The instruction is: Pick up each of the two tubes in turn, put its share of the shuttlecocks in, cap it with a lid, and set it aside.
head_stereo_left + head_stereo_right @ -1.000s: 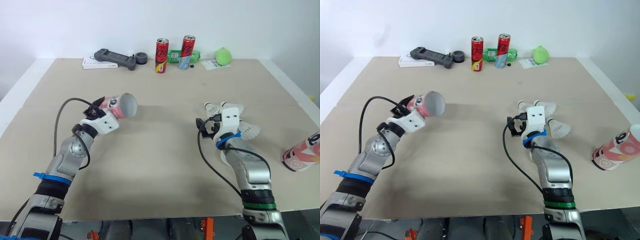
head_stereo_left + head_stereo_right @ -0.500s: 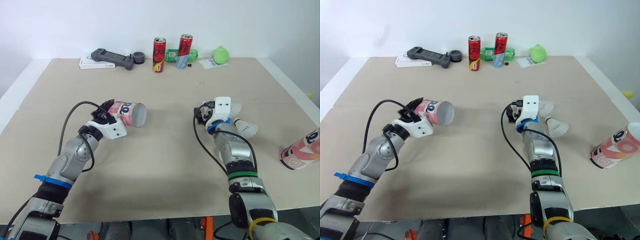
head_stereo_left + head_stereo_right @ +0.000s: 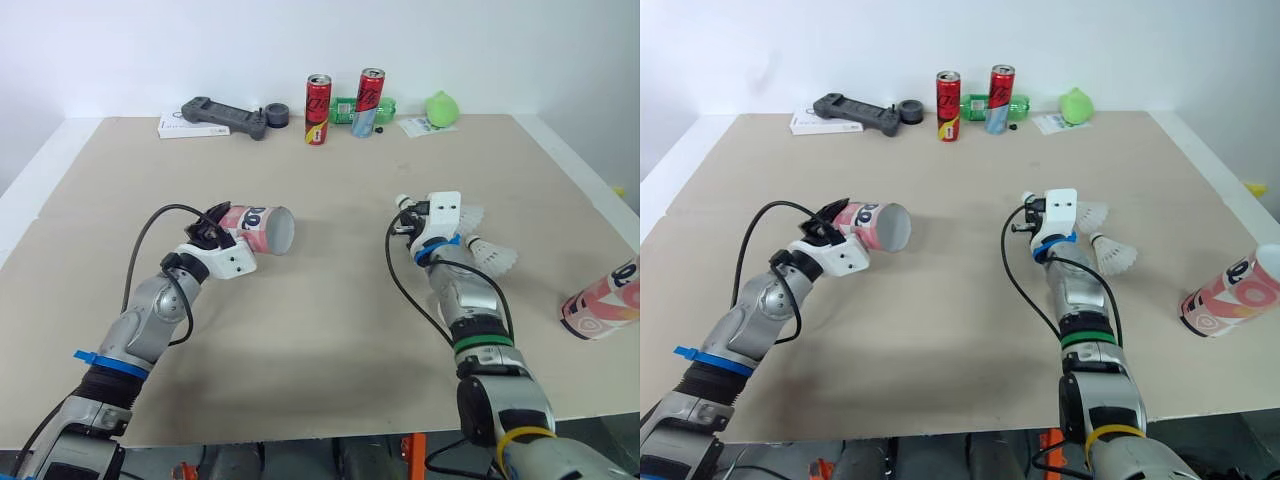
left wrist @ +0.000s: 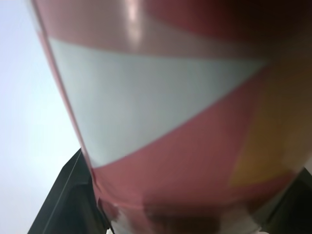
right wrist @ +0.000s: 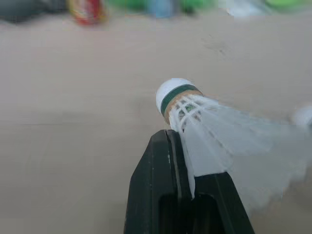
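Tube (image 3: 262, 228), pink and patterned, was the reference for everything else: it hung over the counter (image 3: 320, 330) roughly level, its closed end pinched in the left claw (image 3: 222, 222) and its open mouth turned toward the robot's right. Being nearly level, it would probably let a shuttlecock slide back out unless the mouth was tipped up before loading. The second tube (image 3: 603, 305) stood upright well apart from the held tube, far to its right and near the counter's edge, where a knock from the right arm might tip it off. The right claw (image 3: 410, 222) stood to the right of the held tube, a clear gap from the mouth, pressed onto the feather skirt of one shuttlecock (image 5: 195, 117). That grip looked thin. Feathers give, so the shuttlecock could pivot or slip on the way across, and its skirt might catch or crush on the rim. Its green-banded cork projected beyond the fingertips and seemed to point past the held tube instead of at the mouth, so the wrist would need turning first. Two loose shuttlecocks (image 3: 495, 257) lay on the counter just beyond the right claw, on the side away from the held tube.
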